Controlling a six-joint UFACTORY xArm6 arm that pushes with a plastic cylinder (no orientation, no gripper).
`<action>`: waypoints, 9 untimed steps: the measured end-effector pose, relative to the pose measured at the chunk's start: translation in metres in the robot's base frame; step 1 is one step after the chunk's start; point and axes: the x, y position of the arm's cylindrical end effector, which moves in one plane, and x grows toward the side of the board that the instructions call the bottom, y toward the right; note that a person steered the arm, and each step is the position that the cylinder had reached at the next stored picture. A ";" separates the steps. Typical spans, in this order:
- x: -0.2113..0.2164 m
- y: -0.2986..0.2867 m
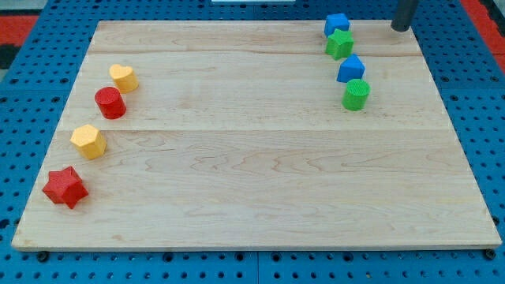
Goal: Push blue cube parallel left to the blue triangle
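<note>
The blue cube (337,24) sits at the board's top edge, right of centre. A green star-like block (340,44) touches it just below. The blue triangle (350,69) lies lower still, with a green cylinder (356,95) right under it. These blocks form a short column near the view's top right. My tip (400,29) is at the top right corner of the board, to the right of the blue cube and apart from it. The rod's upper part is cut off by the view's top.
At the view's left stand a yellow block (123,77), a red cylinder (110,102), another yellow block (88,141) and a red star (65,187). The wooden board (252,181) lies on a blue perforated table.
</note>
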 end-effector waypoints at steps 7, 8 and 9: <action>0.002 -0.031; 0.002 -0.032; 0.002 -0.034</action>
